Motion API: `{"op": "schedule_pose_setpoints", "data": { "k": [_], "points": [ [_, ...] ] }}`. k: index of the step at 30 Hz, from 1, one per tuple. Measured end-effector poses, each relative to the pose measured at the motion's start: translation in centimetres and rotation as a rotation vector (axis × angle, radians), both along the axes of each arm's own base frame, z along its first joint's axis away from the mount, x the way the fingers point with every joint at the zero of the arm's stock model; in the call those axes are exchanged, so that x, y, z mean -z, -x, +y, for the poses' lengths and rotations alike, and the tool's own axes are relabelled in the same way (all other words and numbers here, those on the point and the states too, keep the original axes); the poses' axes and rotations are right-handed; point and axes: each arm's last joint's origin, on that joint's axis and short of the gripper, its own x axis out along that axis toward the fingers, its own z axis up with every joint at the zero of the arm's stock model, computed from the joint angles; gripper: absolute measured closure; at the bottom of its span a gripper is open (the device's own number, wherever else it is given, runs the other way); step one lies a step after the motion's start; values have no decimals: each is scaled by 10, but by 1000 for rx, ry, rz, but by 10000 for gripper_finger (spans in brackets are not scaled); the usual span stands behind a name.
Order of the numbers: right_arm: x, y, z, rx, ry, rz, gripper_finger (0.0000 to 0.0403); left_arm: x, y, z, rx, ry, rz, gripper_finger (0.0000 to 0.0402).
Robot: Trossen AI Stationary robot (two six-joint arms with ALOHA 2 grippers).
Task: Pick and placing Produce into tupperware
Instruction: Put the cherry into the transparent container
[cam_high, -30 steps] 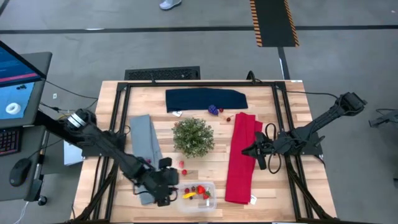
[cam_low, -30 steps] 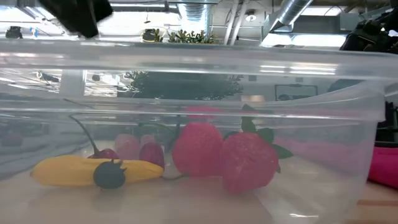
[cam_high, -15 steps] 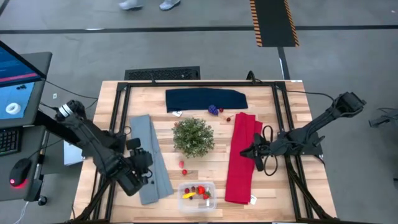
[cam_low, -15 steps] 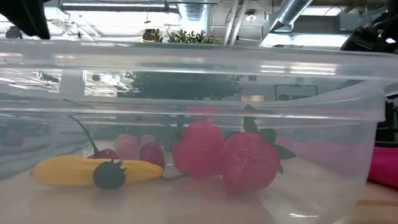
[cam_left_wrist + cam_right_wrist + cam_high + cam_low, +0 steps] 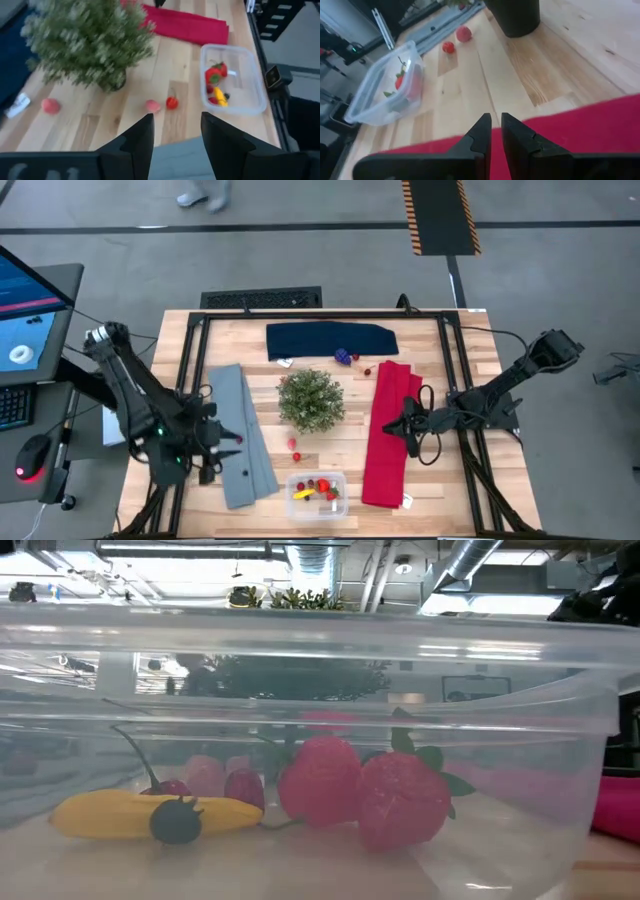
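My left pincer (image 5: 207,463) has pulled back from the tupperware (image 5: 316,495) to the grey cloth (image 5: 240,435), fingers apart and empty. Two red berries (image 5: 160,104) await beside the potted plant (image 5: 311,398). My right pincer (image 5: 412,427) waits over the red cloth (image 5: 390,430), nearly closed, holding nothing.

Light is even and fairly bright, coming from overhead; the low view shows lit ceiling fixtures glowing through the clear tupperware (image 5: 560,690), whose near wall carries pale streaks of glare and softens everything behind it. The strawberries (image 5: 360,795) inside read a little hazy, and the room beyond is washed out. From above, shadows on the table (image 5: 470,360) are short and faint. In the left wrist view the green plant (image 5: 87,42), ahead of the left gripper (image 5: 176,132), is smeared with motion blur. In the right wrist view the right gripper (image 5: 495,135) looks soft, and the plastic container farther ahead is slightly unfocused.
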Motion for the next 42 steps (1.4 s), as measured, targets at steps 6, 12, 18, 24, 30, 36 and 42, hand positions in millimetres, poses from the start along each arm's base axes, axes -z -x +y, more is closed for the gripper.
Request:
{"op": "schedule_pose_setpoints", "data": {
  "k": [6, 12, 18, 24, 30, 36, 42],
  "points": [
    [-7, -3, 1, -20, 7, -74, 337, 20, 12, 36, 66, 101, -61, 249],
    [-12, -4, 3, -27, -10, -123, 337, 41, 30, 81, -56, 351, 7, 249],
    [-11, -4, 3, -31, -9, -119, 337, 49, 44, 100, -132, 421, -62, 248],
    [-11, -3, 5, -35, -23, -117, 337, 64, 46, 110, -283, 341, -19, 248],
    [-12, -3, 6, -43, -18, -119, 337, 75, 48, 106, -204, 372, 216, 248],
    [-12, -3, 6, -43, -18, -120, 337, 85, 43, 101, -172, 340, 395, 248],
    [-12, -3, 6, -40, -19, -124, 337, 98, 30, 94, -141, 216, 545, 248]
  ]
}}
